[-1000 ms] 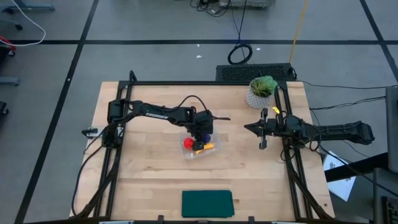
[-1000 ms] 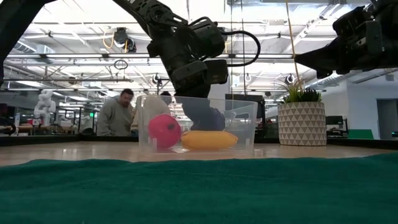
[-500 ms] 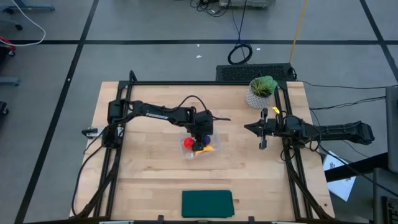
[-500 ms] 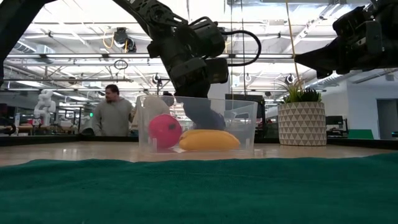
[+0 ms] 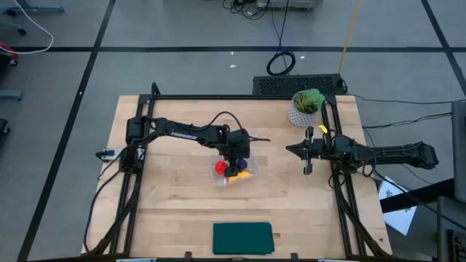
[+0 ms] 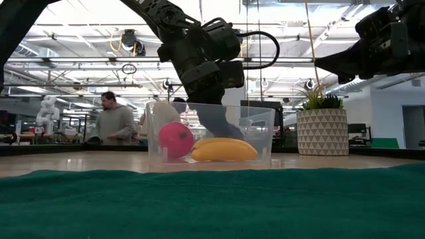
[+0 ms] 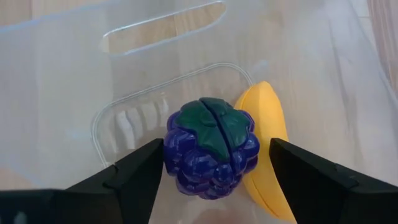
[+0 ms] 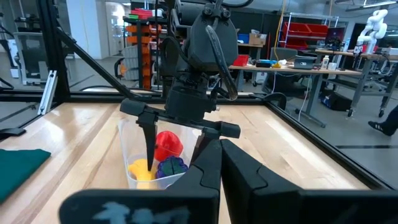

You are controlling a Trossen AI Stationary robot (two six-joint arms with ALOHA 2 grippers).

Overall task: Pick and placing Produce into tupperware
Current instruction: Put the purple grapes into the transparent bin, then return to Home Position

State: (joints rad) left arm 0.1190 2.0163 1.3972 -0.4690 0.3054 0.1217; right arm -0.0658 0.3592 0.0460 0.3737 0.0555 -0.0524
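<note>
Where the table edge comes closest to us in the low view, we meet the dark green mat, a flat rectangle with a soft, felt-like nap, lying on the pale wooden table. Past it, near the middle of the table, stands the tupperware, a clear thin-walled plastic tub with rounded corners. All three produce pieces lie inside it. We see the red round piece, smooth and matte, toward the left arm's side, with the yellow banana, a glossy curved wedge, beside it along the tub floor. From the left wrist view the dark purple lump shows as a knobbly cluster of rounded beads topped by a flat green leaf cap, and it rests on the tub's floor, touching the banana.

Reaching down into the tub, the left gripper has its two dark fingers spread apart on either side of the purple lump, one right against it and a small gap at the other, so we see nothing pinched.

Farther off at the right side, the right gripper waits above the table, its fingers pressed together. Beyond it, at the far right corner, stands the leafy green plant in a white pot patterned with triangles. In the room behind the table a person is in view.
</note>
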